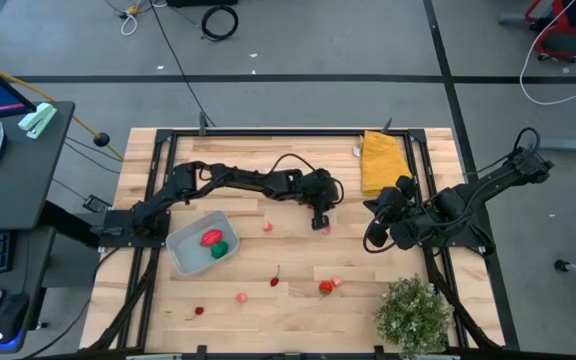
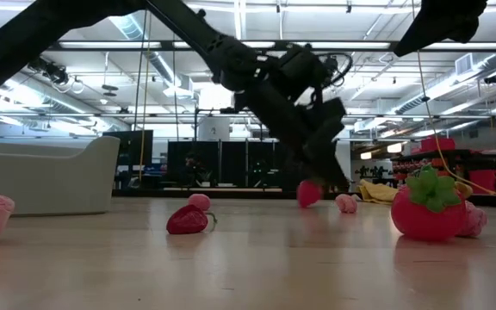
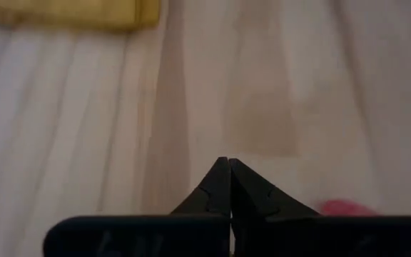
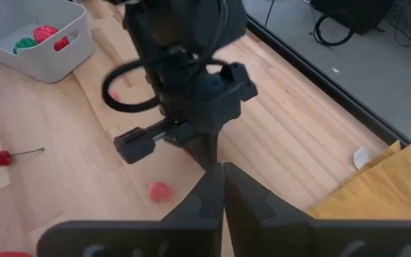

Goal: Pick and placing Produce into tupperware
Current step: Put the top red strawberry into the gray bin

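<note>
The left hand (image 1: 321,222) is stretched to the middle of the table (image 1: 298,300), tips just above the wood, its two fingers pressed fully together. A small pink produce piece (image 1: 325,227) lies right at the tips; in the left wrist view it shows beside the closed fingers rather than between them, so the hand seems to have hold of nothing. To do this step well, the hand likely needs to open, centre over the piece, then close and lift only once it sits between the fingers. The right hand (image 1: 376,238) waits near the yellow cloth (image 1: 380,160), fingers shut and empty. The pale tupperware (image 1: 200,243) sits well apart, under the left arm, holding a red piece (image 1: 210,238) and a green piece (image 1: 220,249). Other red and pink pieces lie scattered on the table nearer the bushy plant (image 1: 413,312)
</note>
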